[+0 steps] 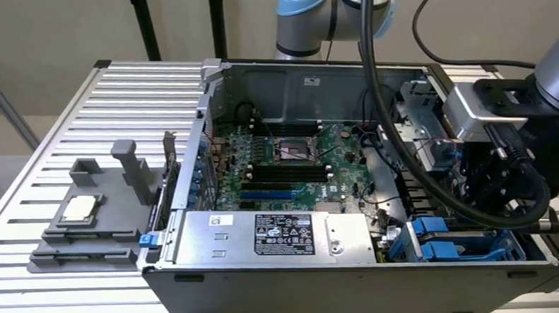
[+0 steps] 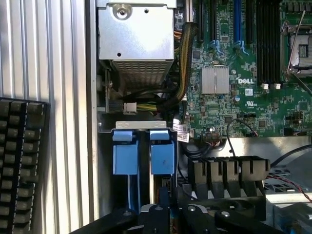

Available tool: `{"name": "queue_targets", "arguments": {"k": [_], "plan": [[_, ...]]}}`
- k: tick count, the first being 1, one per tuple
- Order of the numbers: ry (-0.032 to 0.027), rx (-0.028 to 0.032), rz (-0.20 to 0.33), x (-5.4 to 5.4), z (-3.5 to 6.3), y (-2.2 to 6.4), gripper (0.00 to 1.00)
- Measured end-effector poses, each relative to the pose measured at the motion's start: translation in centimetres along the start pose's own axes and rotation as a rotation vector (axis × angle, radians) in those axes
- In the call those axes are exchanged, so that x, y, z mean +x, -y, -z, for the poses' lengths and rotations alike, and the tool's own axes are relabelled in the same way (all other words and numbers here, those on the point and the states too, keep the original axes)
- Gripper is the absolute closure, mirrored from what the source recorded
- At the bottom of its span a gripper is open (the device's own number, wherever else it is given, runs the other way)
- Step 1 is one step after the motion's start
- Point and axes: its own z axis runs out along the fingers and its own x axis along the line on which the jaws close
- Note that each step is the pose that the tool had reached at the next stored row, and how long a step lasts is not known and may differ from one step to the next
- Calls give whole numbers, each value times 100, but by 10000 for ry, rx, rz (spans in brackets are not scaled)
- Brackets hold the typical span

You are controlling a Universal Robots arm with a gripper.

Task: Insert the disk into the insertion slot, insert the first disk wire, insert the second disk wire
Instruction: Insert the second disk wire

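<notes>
The insertion slot [image 1: 453, 244] is the grey-blue drive cage in the near corner of the open computer case, at the exterior view's right. Two bright blue tabs [image 2: 125, 157] [image 2: 162, 156] stand side by side at its mouth. The disk's silver body and white label are hidden. A thin pale edge runs down between the tabs, and I cannot tell what it is. My gripper [image 1: 492, 190] [image 2: 163, 212] hangs just above the cage, over the bay under the second tab. Something dark sits at its tip, but I cannot make it out.
The silver power-supply box [image 1: 274, 234] [image 2: 136, 41] lies beside the cage. The motherboard [image 1: 289, 156] fills the case floor, and a black fan shroud [image 2: 229, 170] is close by. Thick black cables [image 1: 402, 144] hang from the arm. A grey stand with a chip [image 1: 84, 211] and a keyboard [image 2: 22, 161] lie outside.
</notes>
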Motion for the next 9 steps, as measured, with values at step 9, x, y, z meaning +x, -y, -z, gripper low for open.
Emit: {"name": "queue_targets", "arguments": {"k": [9], "plan": [[18,26,18,2,-33,-2,84]]}}
